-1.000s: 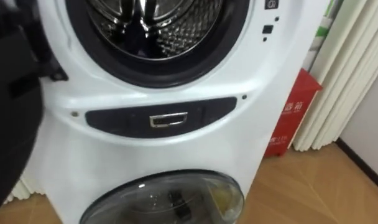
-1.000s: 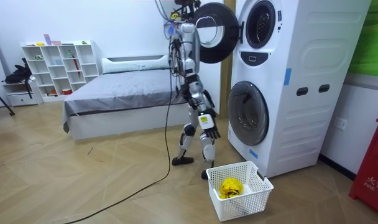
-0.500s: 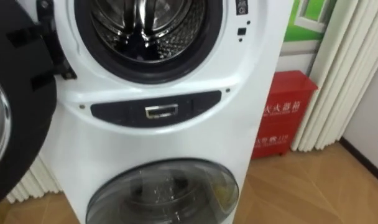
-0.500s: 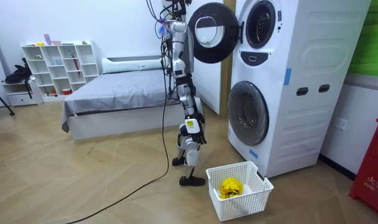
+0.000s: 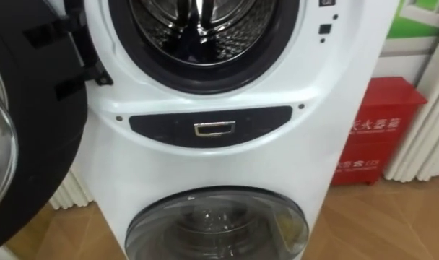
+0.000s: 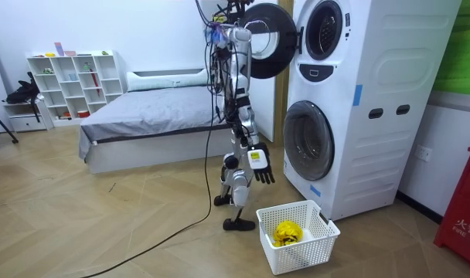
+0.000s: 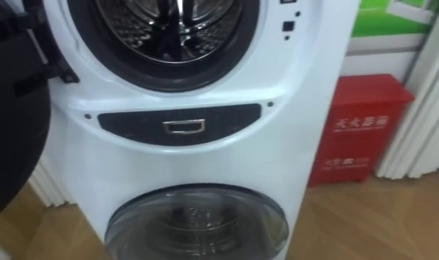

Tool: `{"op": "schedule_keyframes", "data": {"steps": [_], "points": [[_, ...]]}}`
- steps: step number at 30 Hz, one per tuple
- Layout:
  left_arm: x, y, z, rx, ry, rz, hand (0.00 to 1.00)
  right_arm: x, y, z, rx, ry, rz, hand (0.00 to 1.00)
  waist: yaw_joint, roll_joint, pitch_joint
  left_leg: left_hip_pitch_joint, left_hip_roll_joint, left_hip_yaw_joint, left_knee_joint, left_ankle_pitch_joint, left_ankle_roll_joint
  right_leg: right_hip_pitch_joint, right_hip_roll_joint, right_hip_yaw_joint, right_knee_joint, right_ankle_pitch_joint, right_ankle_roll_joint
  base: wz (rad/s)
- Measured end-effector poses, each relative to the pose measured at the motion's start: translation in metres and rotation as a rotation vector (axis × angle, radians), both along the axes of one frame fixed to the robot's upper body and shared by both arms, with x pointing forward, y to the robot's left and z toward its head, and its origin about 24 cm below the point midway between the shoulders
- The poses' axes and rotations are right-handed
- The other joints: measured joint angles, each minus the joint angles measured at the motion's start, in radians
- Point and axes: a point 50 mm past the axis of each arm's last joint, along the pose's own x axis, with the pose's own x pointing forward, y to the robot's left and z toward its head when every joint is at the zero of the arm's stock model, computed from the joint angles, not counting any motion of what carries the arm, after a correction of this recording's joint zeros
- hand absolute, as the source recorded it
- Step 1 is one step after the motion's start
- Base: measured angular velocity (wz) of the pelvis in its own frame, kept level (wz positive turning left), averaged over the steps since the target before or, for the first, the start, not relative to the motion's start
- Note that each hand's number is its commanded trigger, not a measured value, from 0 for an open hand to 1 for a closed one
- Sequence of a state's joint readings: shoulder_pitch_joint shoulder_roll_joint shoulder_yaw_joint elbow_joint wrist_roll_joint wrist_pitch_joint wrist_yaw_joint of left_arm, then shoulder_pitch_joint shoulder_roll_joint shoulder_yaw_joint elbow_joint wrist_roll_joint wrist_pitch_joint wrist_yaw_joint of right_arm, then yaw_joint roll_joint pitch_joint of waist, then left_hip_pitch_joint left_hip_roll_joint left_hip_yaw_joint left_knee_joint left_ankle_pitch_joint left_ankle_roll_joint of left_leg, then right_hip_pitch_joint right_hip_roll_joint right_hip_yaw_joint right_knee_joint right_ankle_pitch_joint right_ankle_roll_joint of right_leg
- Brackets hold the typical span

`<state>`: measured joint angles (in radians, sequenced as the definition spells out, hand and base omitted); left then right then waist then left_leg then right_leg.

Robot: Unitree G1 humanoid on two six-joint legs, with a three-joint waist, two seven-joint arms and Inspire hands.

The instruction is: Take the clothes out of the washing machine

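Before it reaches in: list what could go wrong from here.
The open door hangs close on the robot's left; a lifting arm might hit it. The basket holding a yellow garment sits by its feet; a step could kick it. The drum shows no clothes in its visible part; a grasp may close on nothing.

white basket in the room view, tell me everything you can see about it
The white basket is a rectangular open-topped tub, plastic by its look, with lattice walls and a solid rim. It stands upright on the wooden floor in front of the lower washing machine, close to its base. Inside lies a crumpled yellow bundle, seemingly cloth.
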<state>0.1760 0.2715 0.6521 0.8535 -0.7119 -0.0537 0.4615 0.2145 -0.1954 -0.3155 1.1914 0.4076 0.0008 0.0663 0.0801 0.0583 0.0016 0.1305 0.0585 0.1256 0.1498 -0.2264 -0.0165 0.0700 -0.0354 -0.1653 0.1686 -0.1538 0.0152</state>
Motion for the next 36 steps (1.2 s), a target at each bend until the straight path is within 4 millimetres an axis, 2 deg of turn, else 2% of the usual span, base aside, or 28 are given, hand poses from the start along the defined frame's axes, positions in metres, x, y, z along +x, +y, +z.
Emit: {"op": "schedule_keyframes", "data": {"steps": [1,5,7,8,10,13,15,18,20,23,25,29,32,36], "points": [[0.005,0.009,0.009,0.038,-0.026,0.037,0.0,-0.001,-0.001,0.0,-0.003,-0.002,-0.011,0.0,0.009,0.009,0.002,-0.001,0.0,-0.006,-0.001,0.0,0.0,0.004,0.0,-0.002,0.0,-0.001,0.001,0.06],[0.02,0.034,0.047,0.191,-0.109,0.092,0.0,-0.001,-0.004,0.003,-0.021,-0.018,-0.015,0.0,0.023,0.025,0.0002,0.004,-0.005,-0.024,-0.003,0.0,0.0,0.013,-0.005,-0.015,0.0,-0.013,0.002,0.14],[0.032,0.05,0.08,0.32,-0.172,0.129,0.0,-0.002,-0.005,0.003,-0.037,-0.009,-0.009,0.0,0.031,0.028,-0.0024,0.005,-0.007,-0.031,-0.002,0.0,0.0,0.013,-0.007,-0.015,0.002,-0.022,0.002,0.09],[0.035,0.052,0.088,0.35,-0.185,0.135,0.0,-0.002,-0.006,0.004,-0.04,-0.009,-0.008,0.0,0.036,0.028,-0.0028,0.004,-0.008,-0.032,-0.002,0.0,0.0,0.012,-0.007,-0.015,0.002,-0.023,0.003,0.07],[0.042,0.062,0.118,0.466,-0.23,0.154,0.0,-0.004,-0.006,0.004,-0.042,-0.015,-0.014,0.0,0.037,0.031,-0.0041,0.002,-0.01,-0.038,-0.001,0.0,0.0,0.011,-0.009,-0.026,0.001,-0.023,0.003,0.07],[0.047,0.068,0.146,0.57,-0.285,0.174,0.0,-0.008,-0.005,0.004,-0.04,-0.007,-0.021,0.0,0.035,0.037,-0.0047,0.002,-0.013,-0.046,0.002,0.0,0.0,0.015,-0.012,-0.03,-0.001,-0.023,0.004,0.07],[0.052,0.069,0.158,0.629,-0.289,0.169,0.0,-0.012,-0.005,0.004,-0.042,-0.001,-0.018,0.0,0.037,0.042,-0.0056,0.004,-0.014,-0.047,0.004,0.0,0.0,0.017,-0.014,-0.032,0.001,-0.023,0.004,0.0],[0.059,0.069,0.18,0.75,-0.272,0.113,0.0,-0.016,-0.005,0.004,-0.041,0.009,0.003,0.0,0.035,0.038,-0.0053,0.006,-0.014,-0.048,0.006,0.0,0.0,0.025,-0.014,-0.031,0.001,-0.023,0.004,0.0],[0.06,0.069,0.185,0.783,-0.258,0.096,0.0,-0.022,-0.005,0.005,-0.038,0.021,0.022,0.0,0.031,0.032,-0.0026,0.007,-0.014,-0.054,0.006,0.0,0.0,0.033,-0.015,-0.033,-0.001,-0.023,0.005,0.09],[0.068,0.066,0.197,0.817,-0.304,0.083,0.0,-0.026,-0.004,0.004,-0.025,0.033,0.039,0.0,0.029,0.011,0.0,0.002,-0.017,-0.061,0.015,0.0,0.0,0.032,-0.017,-0.037,-0.004,-0.026,0.008,0.11],[0.077,0.065,0.202,0.812,-0.343,0.093,0.0,-0.024,-0.004,0.005,-0.022,0.023,0.069,0.0,0.028,0.005,0.0038,-0.002,-0.017,-0.065,0.017,-0.001,0.001,0.032,-0.016,-0.038,-0.004,-0.026,0.009,0.06],[0.083,0.064,0.203,0.802,-0.353,0.101,0.0,-0.02,-0.004,0.005,-0.016,0.013,0.112,0.0,0.012,0.002,0.0046,-0.008,-0.02,-0.085,0.021,-0.002,0.002,0.032,-0.017,-0.04,-0.002,-0.026,0.008,0.1],[0.087,0.061,0.205,0.833,-0.324,0.086,0.0,-0.015,-0.004,0.006,-0.013,-0.006,0.125,0.0,-0.008,-0.002,0.0047,-0.025,-0.023,-0.107,0.039,-0.002,0.002,0.034,-0.02,-0.063,0.0,-0.026,0.008,0.29],[0.094,0.054,0.211,0.874,-0.325,0.051,0.0,-0.007,-0.003,0.006,0.003,-0.039,0.16,0.0,-0.018,-0.018,0.007,-0.041,-0.025,-0.132,0.05,-0.002,0.002,0.036,-0.02,-0.073,-0.002,-0.025,0.007,0.19]]}}
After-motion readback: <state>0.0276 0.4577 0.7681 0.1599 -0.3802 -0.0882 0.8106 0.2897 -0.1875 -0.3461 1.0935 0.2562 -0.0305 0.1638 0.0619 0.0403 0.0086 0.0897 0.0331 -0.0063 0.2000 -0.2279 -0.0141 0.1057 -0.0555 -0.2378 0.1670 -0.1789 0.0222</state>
